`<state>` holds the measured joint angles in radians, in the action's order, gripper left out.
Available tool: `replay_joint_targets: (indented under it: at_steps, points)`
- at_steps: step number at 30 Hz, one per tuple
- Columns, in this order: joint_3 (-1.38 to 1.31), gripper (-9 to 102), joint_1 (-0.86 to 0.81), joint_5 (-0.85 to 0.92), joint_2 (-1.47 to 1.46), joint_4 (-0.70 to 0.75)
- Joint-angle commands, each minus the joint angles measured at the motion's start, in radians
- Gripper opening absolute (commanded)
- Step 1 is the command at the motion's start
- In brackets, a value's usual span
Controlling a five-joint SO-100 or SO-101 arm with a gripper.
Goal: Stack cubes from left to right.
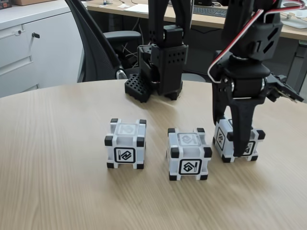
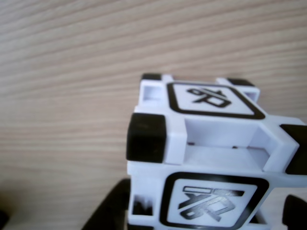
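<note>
Three white cubes with black corners stand in a row on the wooden table [image 1: 57, 191] in the fixed view: a left cube [image 1: 125, 143], a middle cube [image 1: 189, 154] and a right cube [image 1: 256, 143]. My black gripper [image 1: 229, 140] reaches down over the right cube. One finger [image 1: 239, 134] lies across its front face and the other drops by its back left corner. Whether they press on it is unclear. That cube [image 2: 211, 143] sits very close in the wrist view, resting on the wood, with a dark finger [image 2: 108, 213] at its lower left.
The arm's black base [image 1: 160, 72] stands at the table's far edge behind the cubes. Beyond it are an office chair [image 1: 96, 43], a white cabinet [image 1: 29, 48] and a desk [image 1: 211, 19]. Bare wood lies in front of and left of the cubes.
</note>
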<state>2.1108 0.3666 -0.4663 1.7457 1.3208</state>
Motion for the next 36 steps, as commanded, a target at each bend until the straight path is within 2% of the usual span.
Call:
replay_joint_targets:
  at_steps: [1,7,12,25,36]
  points:
    - [-0.048,33,-0.005,0.005,-0.002,-0.002]
    - [-0.048,18,0.008,0.003,-0.002,-0.003]
    - [-0.048,0,0.008,0.011,-0.002,-0.003]
    - [-0.081,0,-0.006,0.037,0.028,-0.003]
    - [-0.160,0,-0.008,0.121,0.302,0.006]
